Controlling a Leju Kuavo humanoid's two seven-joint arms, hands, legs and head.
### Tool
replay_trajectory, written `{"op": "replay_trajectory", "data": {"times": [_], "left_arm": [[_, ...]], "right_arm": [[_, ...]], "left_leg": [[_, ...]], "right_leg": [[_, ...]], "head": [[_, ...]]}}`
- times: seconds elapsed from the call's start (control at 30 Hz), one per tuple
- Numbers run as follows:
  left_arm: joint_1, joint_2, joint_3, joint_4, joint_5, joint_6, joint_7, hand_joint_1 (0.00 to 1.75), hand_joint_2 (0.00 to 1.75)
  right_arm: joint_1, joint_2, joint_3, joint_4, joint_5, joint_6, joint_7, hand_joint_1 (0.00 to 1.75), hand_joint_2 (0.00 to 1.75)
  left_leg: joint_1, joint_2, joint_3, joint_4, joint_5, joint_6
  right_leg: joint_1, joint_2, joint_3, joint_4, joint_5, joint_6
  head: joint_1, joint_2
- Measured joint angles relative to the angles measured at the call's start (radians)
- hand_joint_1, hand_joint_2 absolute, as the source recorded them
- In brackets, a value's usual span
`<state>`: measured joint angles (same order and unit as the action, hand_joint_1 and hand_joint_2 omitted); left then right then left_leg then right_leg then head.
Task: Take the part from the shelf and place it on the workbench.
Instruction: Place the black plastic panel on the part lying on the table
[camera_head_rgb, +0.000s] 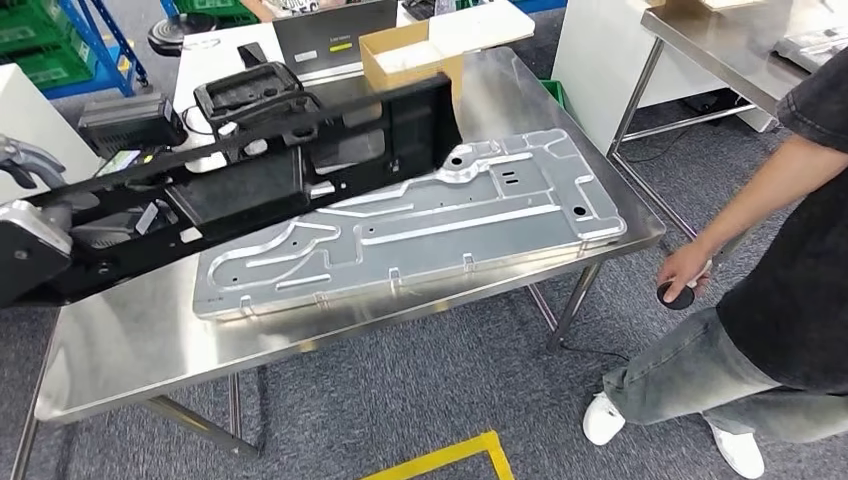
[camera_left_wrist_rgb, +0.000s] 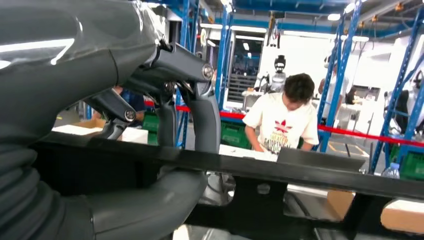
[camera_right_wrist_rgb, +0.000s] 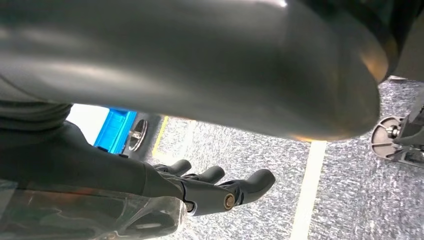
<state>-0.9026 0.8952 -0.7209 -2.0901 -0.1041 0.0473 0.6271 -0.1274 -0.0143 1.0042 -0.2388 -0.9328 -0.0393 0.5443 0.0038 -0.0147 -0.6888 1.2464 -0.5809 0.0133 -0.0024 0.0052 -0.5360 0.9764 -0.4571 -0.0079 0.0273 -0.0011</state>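
Left hand (camera_left_wrist_rgb: 165, 145): closed around the top rail of a long black frame part (camera_head_rgb: 250, 180), thumb underneath and darker fingers hooked over the edge, as seen from the left wrist view. In the head view parts of the hand show at the picture's left edge, at the part's near end.

Right hand (camera_right_wrist_rgb: 215, 187): nothing held; fingers extended and slightly apart, hanging over the grey carpeted floor (camera_right_wrist_rgb: 260, 150).

Part location: carried low over the steel tabletop (camera_head_rgb: 130, 340), its near end at the robot's left side, its far end reaching toward a cardboard box (camera_head_rgb: 405, 55). Whether any of it touches the surface cannot be told. It crosses above the left portion of a large stamped aluminium panel (camera_head_rgb: 420, 225) lying flat on the tabletop.

Long axis: diagonal, from near-left to far-right, far end raised slightly.

Step judged: placing phase; the part is over the workbench but not yet set down. Next move likely calls for lowering it level and then loosening the fingers.

A person (camera_head_rgb: 790, 250) stands just beside the tabletop's right corner.
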Motion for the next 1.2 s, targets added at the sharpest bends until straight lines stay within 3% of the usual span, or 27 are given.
{"op": "replay_trajectory", "data": {"times": [0.03, 0.1, 0.13, 0.17, 0.27, 0.33, 0.43, 0.47, 0.5, 0.53, 0.6, 0.67, 0.77, 0.83, 0.93, 0.97, 1.0, 1.03, 1.13, 1.17, 1.2], "left_arm": [[0.001, 0.000, 0.000, 0.000, 0.000, 0.000, -0.001, 1.75, 1.75], [0.001, 0.000, 0.001, 0.000, 0.000, 0.000, -0.003, 1.75, 1.75], [0.001, 0.000, 0.001, 0.000, 0.001, 0.000, -0.004, 1.75, 1.75], [0.001, 0.001, 0.001, 0.000, 0.001, 0.000, -0.005, 1.75, 1.75], [0.000, 0.004, 0.004, 0.000, 0.001, 0.000, -0.008, 1.75, 1.75], [0.000, 0.005, 0.005, -0.001, 0.000, 0.000, -0.010, 1.75, 1.75], [0.004, 0.004, 0.005, -0.001, 0.000, 0.000, -0.013, 1.75, 1.75], [0.006, 0.004, 0.004, -0.001, 0.000, 0.000, -0.014, 1.75, 1.75], [0.009, 0.004, 0.004, -0.001, 0.000, 0.000, -0.015, 1.75, 1.75], [0.012, 0.004, 0.004, -0.001, 0.000, 0.000, -0.015, 1.75, 1.75], [0.014, 0.004, 0.004, -0.001, 0.000, 0.000, -0.016, 1.75, 1.75], [0.015, 0.004, 0.004, -0.001, 0.000, 0.000, -0.017, 1.75, 1.75], [0.019, 0.005, 0.004, -0.001, 0.000, 0.001, -0.023, 1.75, 1.75], [0.019, 0.005, 0.006, -0.001, -0.001, 0.000, -0.030, 1.75, 1.75], [0.019, 0.004, 0.007, -0.001, -0.001, -0.004, -0.037, 1.75, 1.75], [0.020, 0.003, 0.006, -0.001, -0.001, -0.006, -0.039, 1.75, 1.75], [0.020, 0.001, 0.004, 0.000, -0.001, -0.009, -0.042, 1.75, 1.75], [0.020, -0.001, 0.002, 0.000, -0.001, -0.012, -0.046, 1.75, 1.75], [0.019, -0.013, -0.003, 0.001, -0.005, -0.021, -0.064, 1.75, 1.75], [0.019, -0.019, -0.007, 0.002, -0.009, -0.022, -0.071, 1.75, 1.75], [0.018, -0.027, -0.010, 0.004, -0.012, -0.023, -0.077, 1.75, 1.75]], "right_arm": [[0.000, 0.000, 0.000, 0.000, 0.000, 0.000, 0.000, 0.00, 0.00], [0.000, 0.001, 0.000, 0.000, -0.001, 0.000, 0.000, 0.00, 0.00], [-0.001, 0.002, 0.000, 0.000, -0.001, 0.000, 0.000, 0.00, 0.00], [-0.002, 0.003, 0.000, 0.000, -0.001, 0.000, 0.000, 0.00, 0.00], [-0.004, 0.006, 0.000, 0.000, -0.001, 0.000, 0.000, 0.00, 0.00], [-0.005, 0.006, 0.000, 0.000, -0.001, 0.000, 0.001, 0.00, 0.00], [-0.006, 0.006, 0.000, 0.000, -0.001, 0.000, -0.001, 0.00, 0.00], [-0.005, 0.006, 0.000, 0.000, -0.001, 0.000, -0.001, 0.00, 0.00], [-0.004, 0.006, 0.000, 0.000, -0.001, 0.000, -0.001, 0.00, 0.00], [-0.003, 0.006, 0.000, 0.000, -0.001, 0.000, 0.001, 0.00, 0.00], [-0.001, 0.006, 0.000, 0.000, -0.001, 0.000, 0.003, 0.00, 0.00], [-0.001, 0.006, 0.000, 0.000, -0.001, 0.000, 0.002, 0.00, 0.00], [0.000, 0.007, 0.000, 0.000, -0.001, 0.000, 0.002, 0.00, 0.00], [0.000, 0.007, 0.000, 0.000, 0.000, 0.000, 0.006, 0.00, 0.00], [-0.002, 0.008, 0.000, 0.000, 0.000, 0.000, 0.009, 0.00, 0.00], [-0.002, 0.008, 0.000, 0.000, 0.000, 0.000, 0.009, 0.00, 0.00], [-0.002, 0.008, 0.000, 0.000, 0.000, 0.000, 0.009, 0.00, 0.00], [-0.001, 0.008, 0.000, 0.000, 0.000, 0.000, 0.009, 0.00, 0.00], [-0.002, 0.013, 0.000, 0.000, 0.000, 0.000, 0.012, 0.00, 0.00], [-0.003, 0.015, 0.000, 0.000, 0.000, -0.001, 0.012, 0.00, 0.00], [-0.005, 0.018, 0.000, 0.000, 0.000, -0.001, 0.012, 0.00, 0.00]], "left_leg": [[0.001, 0.001, 0.006, -0.051, 0.026, 0.000], [-0.002, 0.004, 0.039, -0.186, 0.131, 0.007], [-0.005, 0.005, 0.054, -0.235, 0.170, 0.013], [-0.009, 0.005, 0.064, -0.265, 0.193, 0.019], [-0.008, 0.003, 0.093, -0.287, 0.200, 0.037], [-0.001, 0.004, 0.114, -0.294, 0.202, 0.048], [0.002, 0.004, 0.121, -0.295, 0.191, 0.054], [0.002, 0.003, 0.123, -0.294, 0.186, 0.053], [0.002, 0.002, 0.128, -0.294, 0.181, 0.051], [0.003, 0.002, 0.135, -0.294, 0.175, 0.048], [0.004, 0.001, 0.150, -0.292, 0.160, 0.039], [0.002, 0.000, 0.156, -0.291, 0.149, 0.027], [0.001, -0.001, 0.161, -0.283, 0.138, 0.012], [0.004, 0.003, 0.138, -0.231, 0.122, 0.005], [0.005, 0.006, 0.016, -0.044, 0.073, -0.008], [0.004, 0.006, -0.022, -0.001, 0.061, -0.008], [0.003, 0.006, -0.044, 0.007, 0.063, -0.004], [0.001, 0.006, -0.047, -0.021, 0.083, 0.002], [-0.014, 0.005, 0.004, -0.217, 0.217, 0.033], [-0.020, 0.004, 0.017, -0.258, 0.246, 0.039], [-0.024, 0.003, 0.022, -0.274, 0.257, 0.042]], "right_leg": [[-0.001, 0.001, 0.017, 0.000, -0.012, 0.002], [-0.001, 0.002, 0.047, -0.002, -0.034, 0.008], [-0.001, 0.004, 0.059, -0.004, -0.044, 0.013], [0.000, 0.006, 0.069, -0.006, -0.051, 0.019], [0.002, 0.006, 0.084, 0.009, -0.050, 0.035], [0.002, 0.005, 0.056, 0.073, -0.076, 0.043], [-0.003, 0.004, -0.067, 0.257, -0.157, 0.050], [-0.004, 0.004, -0.099, 0.288, -0.166, 0.053], [-0.006, 0.004, -0.113, 0.283, -0.152, 0.056], [-0.008, 0.004, -0.108, 0.239, -0.114, 0.058], [-0.011, 0.003, -0.067, 0.097, -0.020, 0.059], [-0.011, 0.002, -0.040, 0.013, 0.014, 0.050], [-0.010, 0.002, -0.030, 0.003, 0.011, 0.027], [-0.013, 0.001, -0.017, 0.002, 0.005, 0.017], [-0.012, 0.003, 0.000, 0.002, -0.012, 0.009], [-0.010, 0.003, 0.008, 0.002, -0.020, 0.008], [-0.009, 0.005, 0.018, 0.002, -0.029, 0.008], [-0.006, 0.007, 0.031, 0.002, -0.038, 0.008], [-0.001, 0.011, 0.068, -0.001, -0.067, 0.009], [0.000, 0.012, 0.073, -0.003, -0.074, 0.012], [-0.002, 0.013, 0.075, -0.007, -0.080, 0.017]], "head": [[0.000, 0.000], [0.000, 0.000], [0.000, 0.000], [0.000, 0.000], [0.001, 0.000], [0.003, 0.000], [0.006, 0.000], [0.006, 0.000], [0.006, 0.000], [0.006, 0.000], [0.006, 0.000], [0.006, 0.000], [0.006, 0.000], [0.004, 0.000], [0.002, 0.000], [0.001, 0.000], [0.001, 0.000], [0.001, 0.000], [0.001, 0.000], [0.001, 0.000], [0.001, 0.000]]}}
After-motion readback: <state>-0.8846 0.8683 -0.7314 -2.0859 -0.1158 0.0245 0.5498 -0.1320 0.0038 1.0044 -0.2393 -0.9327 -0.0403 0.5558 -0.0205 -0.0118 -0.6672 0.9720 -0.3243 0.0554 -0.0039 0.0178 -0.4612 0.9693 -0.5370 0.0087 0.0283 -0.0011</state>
